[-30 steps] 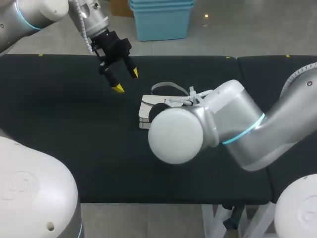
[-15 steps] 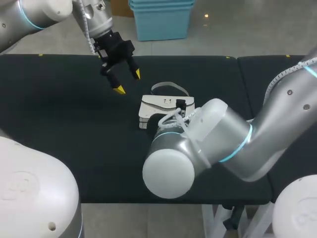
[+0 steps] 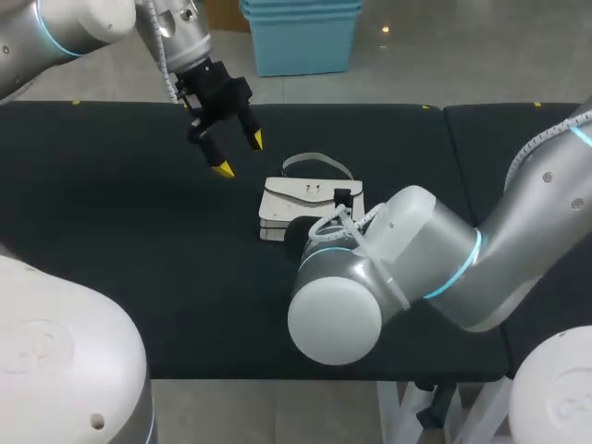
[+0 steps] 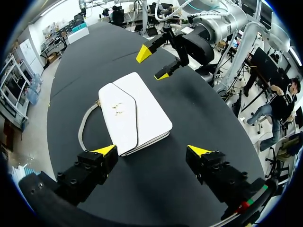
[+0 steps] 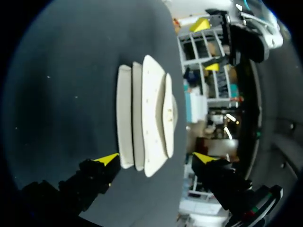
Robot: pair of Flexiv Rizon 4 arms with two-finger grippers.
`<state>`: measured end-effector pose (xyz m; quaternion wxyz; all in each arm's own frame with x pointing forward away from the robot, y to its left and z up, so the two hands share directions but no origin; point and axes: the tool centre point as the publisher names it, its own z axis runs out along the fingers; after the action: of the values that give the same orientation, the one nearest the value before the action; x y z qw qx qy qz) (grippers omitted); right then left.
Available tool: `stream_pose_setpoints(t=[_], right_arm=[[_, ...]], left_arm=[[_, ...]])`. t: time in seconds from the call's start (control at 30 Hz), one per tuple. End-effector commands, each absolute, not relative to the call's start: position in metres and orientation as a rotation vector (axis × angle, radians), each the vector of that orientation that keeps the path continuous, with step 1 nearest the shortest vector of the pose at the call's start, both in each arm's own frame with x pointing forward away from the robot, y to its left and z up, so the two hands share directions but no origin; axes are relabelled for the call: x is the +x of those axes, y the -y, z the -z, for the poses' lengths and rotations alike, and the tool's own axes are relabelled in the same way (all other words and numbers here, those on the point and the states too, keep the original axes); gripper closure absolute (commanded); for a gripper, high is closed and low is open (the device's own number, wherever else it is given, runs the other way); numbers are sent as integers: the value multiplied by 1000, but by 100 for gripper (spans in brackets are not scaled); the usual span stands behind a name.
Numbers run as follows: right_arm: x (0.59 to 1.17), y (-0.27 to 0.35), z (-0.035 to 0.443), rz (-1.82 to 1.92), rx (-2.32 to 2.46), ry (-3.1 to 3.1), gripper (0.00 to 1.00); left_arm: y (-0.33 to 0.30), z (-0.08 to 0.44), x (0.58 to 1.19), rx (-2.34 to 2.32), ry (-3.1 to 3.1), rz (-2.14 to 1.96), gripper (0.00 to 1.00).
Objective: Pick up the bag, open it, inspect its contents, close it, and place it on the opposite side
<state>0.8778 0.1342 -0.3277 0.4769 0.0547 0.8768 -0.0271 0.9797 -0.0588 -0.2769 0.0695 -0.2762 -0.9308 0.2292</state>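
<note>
The right pincer point(image 5: 156, 158) has its fingers spread wide and grips nothing. In its own wrist view the near end of the bag point(image 5: 149, 113) shows between the two yellow tips. It is seen edge-on there, as stacked white layers. The left wrist view shows this pincer from the other side. There it is just off the bag's far end, and both tips look clear of the bag rather than pressed on it.

The left pincer point(image 3: 239, 154) is likewise spread open and empty. It hangs above the black table point(image 3: 111, 231), near the bag on its strap side and apart from it. In its wrist view the bag lies ahead of the fingers, with its closest corner reaching almost level with the tips. Neither finger touches it.

The bag is white. It lies flat near the middle of the table with its flap point(image 4: 119, 118) closed on top. A small metal clasp point(image 4: 117, 109) sits on the flap. The grey strap point(image 4: 84, 127) loops out over the table from one long side, towards the table's far edge.

In the head view the bulky wrist of the right arm point(image 3: 398, 268) covers the bag's near corner and hides all but one dark finger of the right pincer.
</note>
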Motion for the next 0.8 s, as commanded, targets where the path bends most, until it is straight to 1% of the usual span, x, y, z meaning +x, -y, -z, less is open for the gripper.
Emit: stream_pose_setpoints(t=[0.03,0.17,0.2,0.23,0.27,0.5,0.8], right_arm=[[888,-131,329,45,115,-2174,11],[895,-129,338,52,109,-2186,36],[896,-128,341,60,111,-2190,45],[897,-126,344,59,114,-2195,51],[899,-125,347,63,118,-2197,52],[907,-119,357,59,136,-2198,54],[912,-116,367,64,145,-2209,60]], left_arm=[[61,279,979,-835,2801,-689,0],[62,280,978,-840,2799,-694,0],[62,279,978,-843,2800,-696,0],[62,279,977,-849,2801,-701,0],[62,279,977,-856,2802,-706,0],[66,277,972,-938,2810,-759,0],[74,276,970,-988,2816,-782,0]])
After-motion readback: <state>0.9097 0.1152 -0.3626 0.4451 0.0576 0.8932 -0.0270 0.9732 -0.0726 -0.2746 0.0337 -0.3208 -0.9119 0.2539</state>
